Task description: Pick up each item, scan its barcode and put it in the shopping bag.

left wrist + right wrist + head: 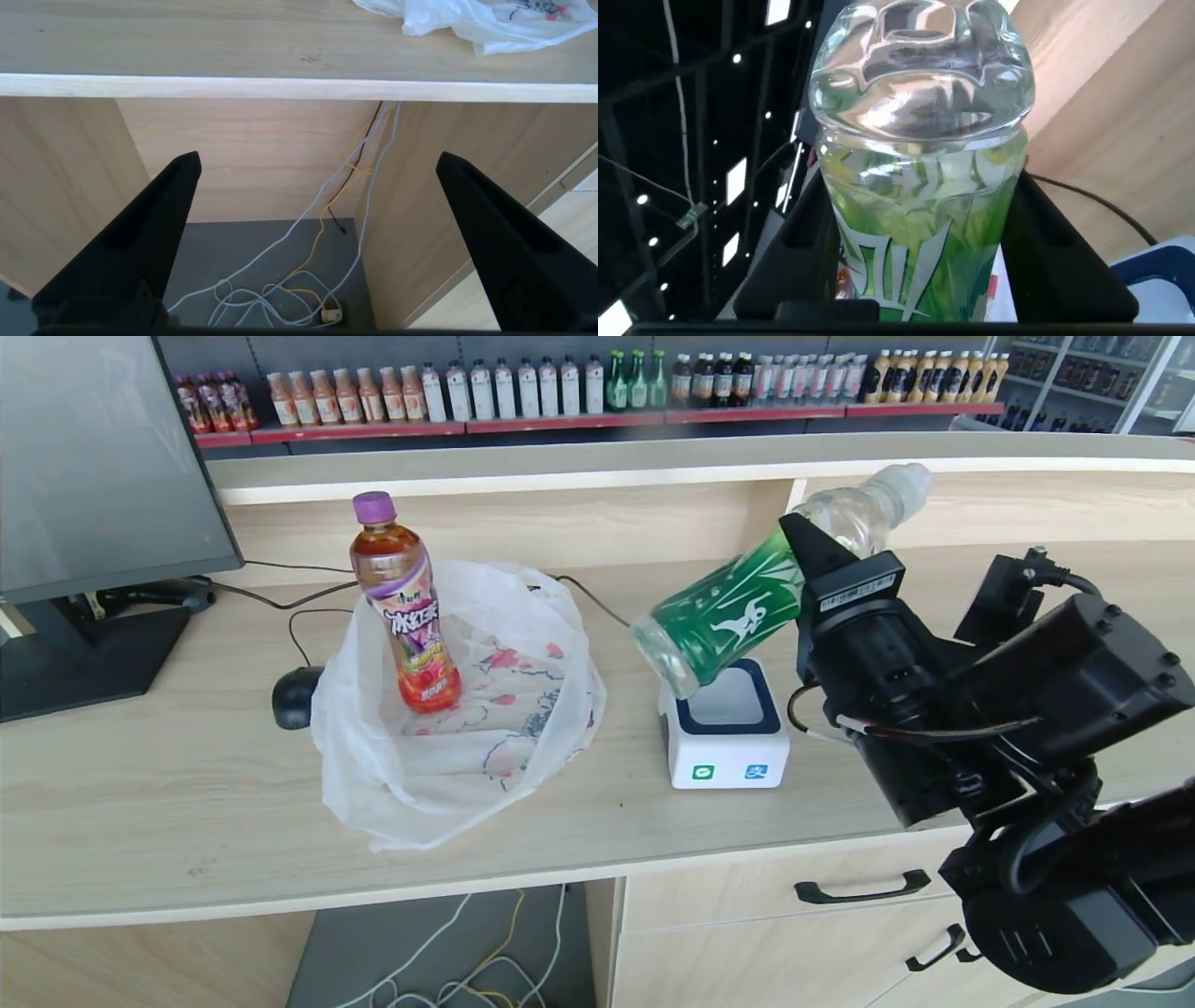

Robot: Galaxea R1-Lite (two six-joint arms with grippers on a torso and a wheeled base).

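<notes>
My right gripper [810,577] is shut on a clear bottle with a green label [747,597], held tilted in the air with its base low over the white barcode scanner [726,728] and its cap pointing up to the right. In the right wrist view the bottle [920,168] sits between the two black fingers [1064,252]. A tea bottle with a purple cap [403,607] stands upright inside the white plastic shopping bag [485,728] on the counter. My left gripper [318,233] is open below the counter's front edge, with nothing between its fingers.
A monitor [93,457] on its stand fills the back left, and a black mouse [295,696] lies beside the bag. The wooden counter [168,803] has drawers [859,891] below at the right. Loose cables [308,271] lie on the floor under it.
</notes>
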